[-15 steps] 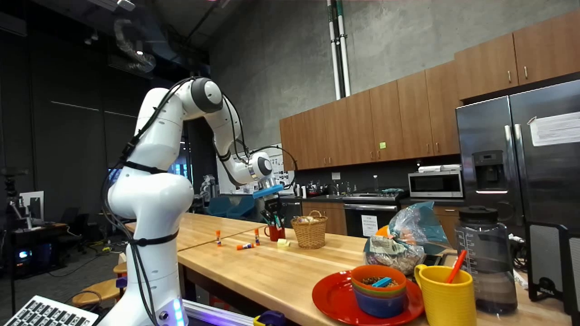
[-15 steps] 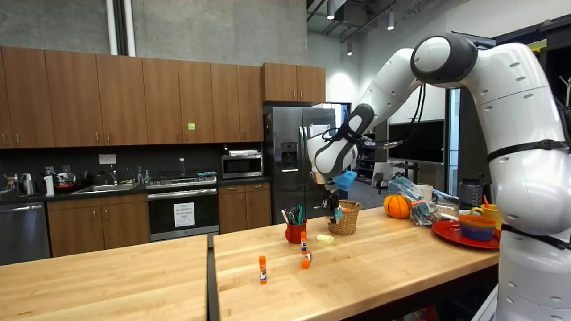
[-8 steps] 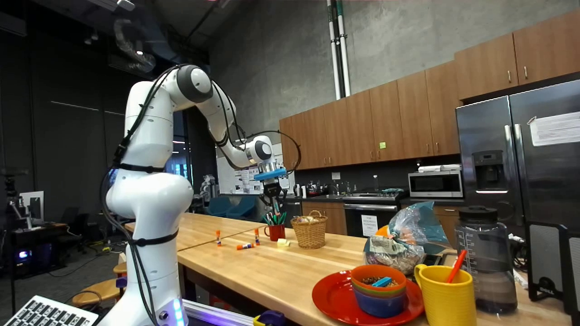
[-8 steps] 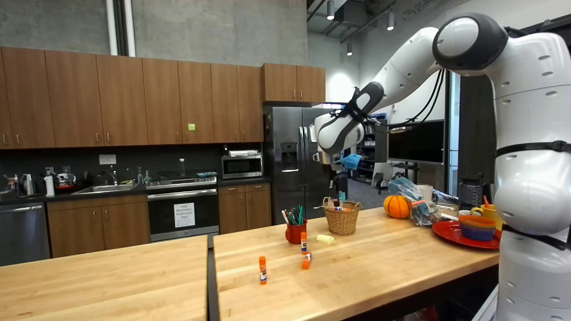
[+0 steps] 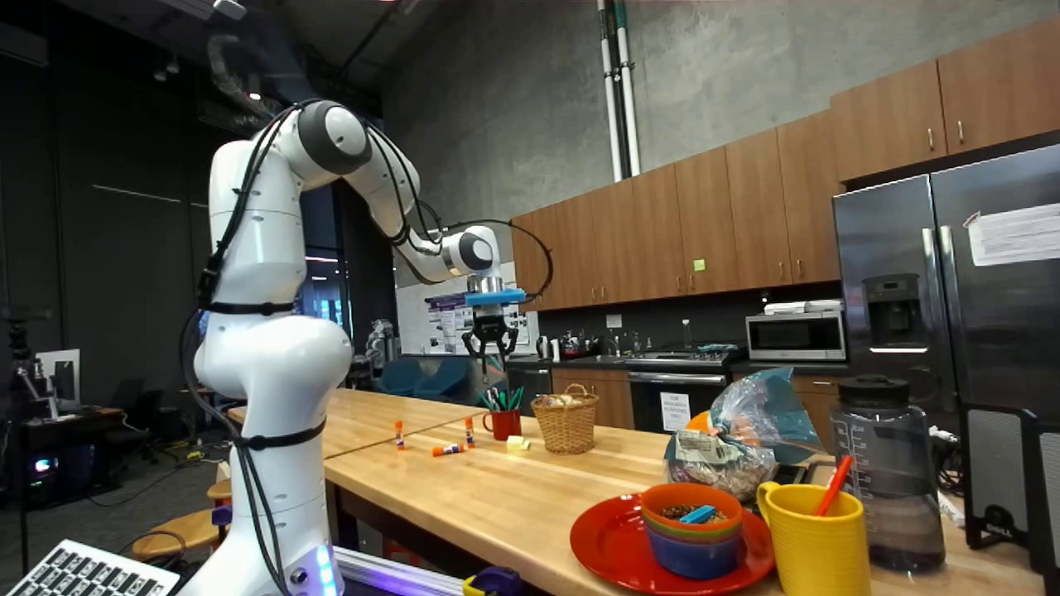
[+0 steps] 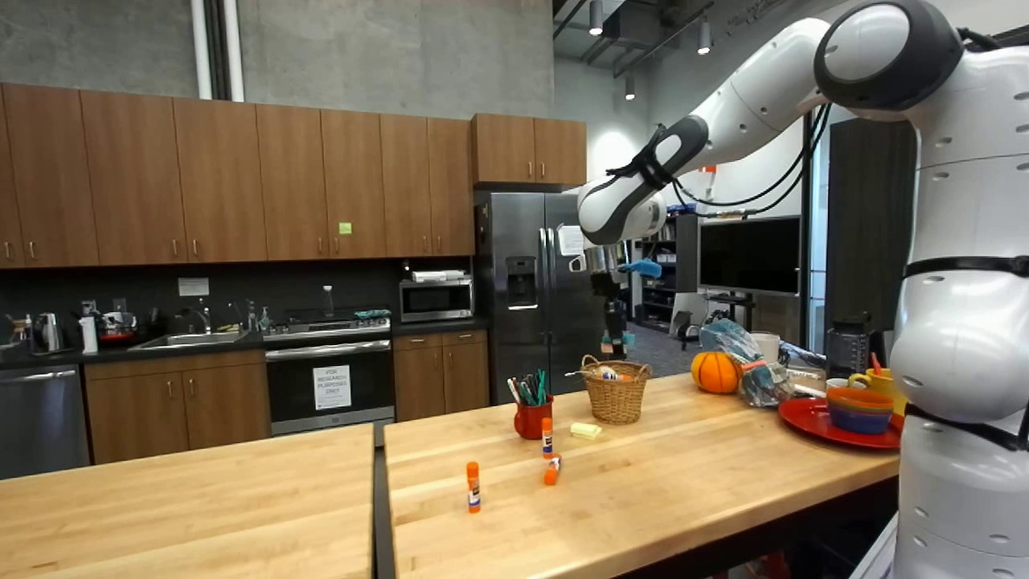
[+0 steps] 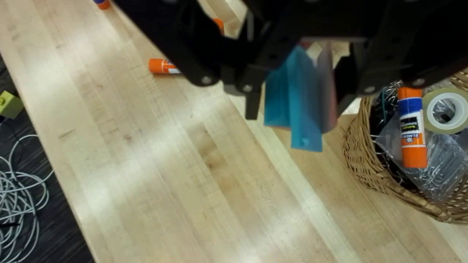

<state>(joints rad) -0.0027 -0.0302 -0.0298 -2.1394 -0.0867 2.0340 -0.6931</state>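
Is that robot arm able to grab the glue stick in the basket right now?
Probably not: a blue-and-pink bundle sits between the jaws, so they'd likely have to let it go. Otherwise the way looks free: the glue stick lies on top inside the open basket, with nothing covering it.

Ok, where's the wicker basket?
In both exterior views the wicker basket stands right of the red mug; in the wrist view it sits at the right edge.

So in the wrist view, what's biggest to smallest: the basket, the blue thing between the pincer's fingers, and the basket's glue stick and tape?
Wicker basket, partly cut off
Blue thing
Elmer's glue stick and tape roll: can't rank; the stick looks longer, the roll wider
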